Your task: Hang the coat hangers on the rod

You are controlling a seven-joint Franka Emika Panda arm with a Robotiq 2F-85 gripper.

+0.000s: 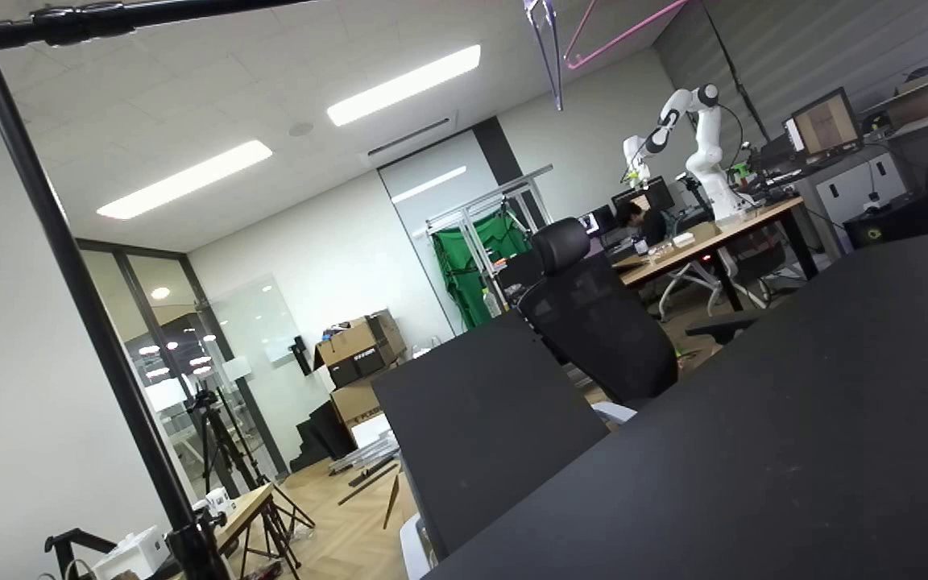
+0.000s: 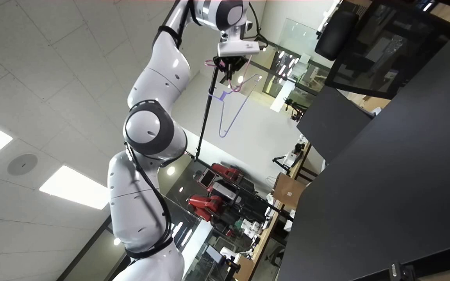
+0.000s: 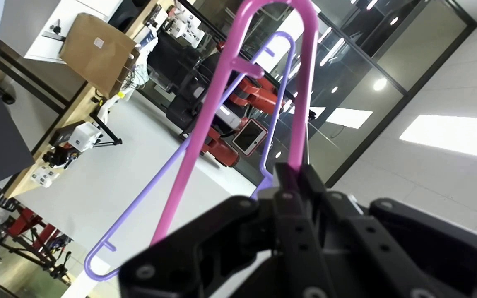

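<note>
The jaws are clamped on the pink hanger (image 3: 203, 118), its hook near the rod (image 2: 205, 121) in an exterior view — around or just beside, I cannot tell. Its long axis runs roughly along that of the purple hanger (image 2: 223, 95), apparently hung already — seating the hook likely comes next.

Overhead lighting, bright and mostly even. In both exterior views, ceiling panels (image 1: 403, 84) burn out to pure white; the wall (image 1: 327, 250) is pale and strongly lit, while the table (image 1: 754, 435) reads as dull near-black. In an exterior view, the arm (image 2: 158, 86) shows small glossy highlights and a soft shadow band along its lower part. In the wrist view, white glare marks the glass (image 3: 367, 99); the pink hanger (image 3: 197, 142) has a pale sheen along its bend, and the dark gripper (image 3: 298, 170) lies out of focus, its edges soft.
</note>
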